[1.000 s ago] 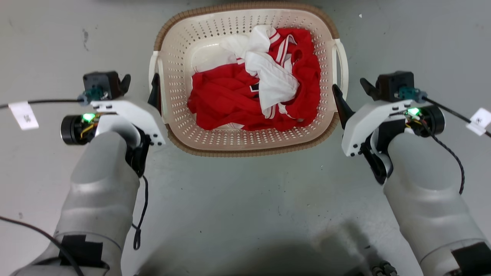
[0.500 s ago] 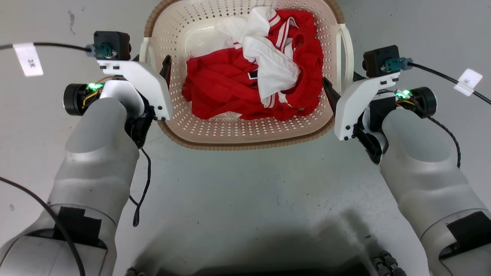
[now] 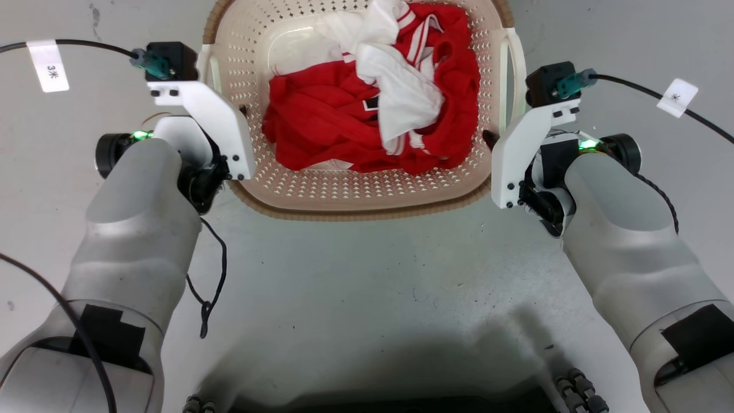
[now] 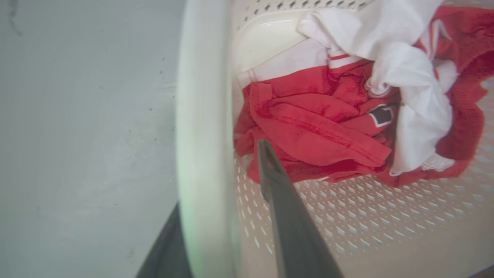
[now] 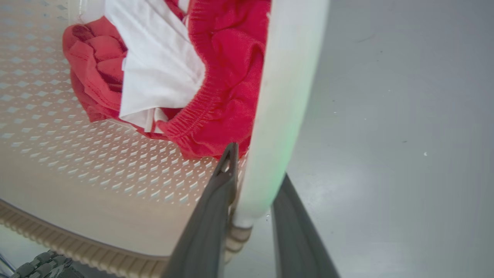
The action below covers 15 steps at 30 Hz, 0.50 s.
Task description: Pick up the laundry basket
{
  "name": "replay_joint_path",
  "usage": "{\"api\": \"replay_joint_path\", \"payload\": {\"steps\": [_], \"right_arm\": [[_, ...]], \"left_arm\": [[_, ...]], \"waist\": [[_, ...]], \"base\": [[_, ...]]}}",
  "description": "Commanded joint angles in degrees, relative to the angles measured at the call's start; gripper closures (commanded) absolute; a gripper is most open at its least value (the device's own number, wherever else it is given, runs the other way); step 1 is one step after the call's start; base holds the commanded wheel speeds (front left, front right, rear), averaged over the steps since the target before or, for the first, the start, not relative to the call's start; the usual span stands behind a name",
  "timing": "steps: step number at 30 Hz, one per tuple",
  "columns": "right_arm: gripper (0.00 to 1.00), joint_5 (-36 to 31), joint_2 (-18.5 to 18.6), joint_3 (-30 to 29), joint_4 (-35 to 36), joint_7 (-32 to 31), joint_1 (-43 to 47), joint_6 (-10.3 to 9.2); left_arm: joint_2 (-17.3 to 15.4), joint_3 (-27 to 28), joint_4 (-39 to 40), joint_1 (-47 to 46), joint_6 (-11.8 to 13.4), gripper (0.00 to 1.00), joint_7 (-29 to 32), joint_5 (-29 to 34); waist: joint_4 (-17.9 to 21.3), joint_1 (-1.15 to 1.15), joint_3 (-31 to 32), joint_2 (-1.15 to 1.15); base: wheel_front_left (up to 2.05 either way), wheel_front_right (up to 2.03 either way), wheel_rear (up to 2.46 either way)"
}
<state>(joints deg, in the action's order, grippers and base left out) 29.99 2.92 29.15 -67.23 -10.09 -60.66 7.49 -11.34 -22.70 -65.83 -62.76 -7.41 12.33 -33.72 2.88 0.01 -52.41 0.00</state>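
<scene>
Both hands straddle laundry basket (image 3: 367, 195) side handles, fingers either side.

The laundry basket (image 3: 367, 183) is smooth cream plastic full of little holes, with a brown rim that looks woven. Its white handle (image 4: 200, 116) is shiny. Inside lies soft red cloth (image 3: 321, 123) and white cloth (image 3: 401, 97). The floor (image 3: 367, 287) is grey, matt and speckled.

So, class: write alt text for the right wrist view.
The right gripper straddles the basket's white side handle, one dark finger inside, one outside. Red and white clothes lie in the perforated basket, grey floor beside it.
</scene>
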Motion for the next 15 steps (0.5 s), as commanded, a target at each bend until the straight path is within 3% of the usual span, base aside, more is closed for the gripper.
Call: {"api": "replay_joint_path", "payload": {"steps": [1, 15], "right_arm": [[1.0, 0.96, -0.2, 0.93, 0.01, -0.48, -1.06, 0.07], [1.0, 7.71, 0.37, 7.07, 0.41, -1.54, 0.84, 0.34]], "left_arm": [[-0.15, -0.69, 0.43, -0.42, -0.2, 1.0, 0.28, -0.8], [0.89, -7.05, 0.08, 0.79, -0.2, 1.0, 2.17, -5.53]], "waist": [[-0.08, -0.01, -0.03, 0.0], [-0.15, -0.01, 3.55, 0.0]], "base": [[0.0, 0.0, 0.0], [0.0, 0.0, 0.0]]}}
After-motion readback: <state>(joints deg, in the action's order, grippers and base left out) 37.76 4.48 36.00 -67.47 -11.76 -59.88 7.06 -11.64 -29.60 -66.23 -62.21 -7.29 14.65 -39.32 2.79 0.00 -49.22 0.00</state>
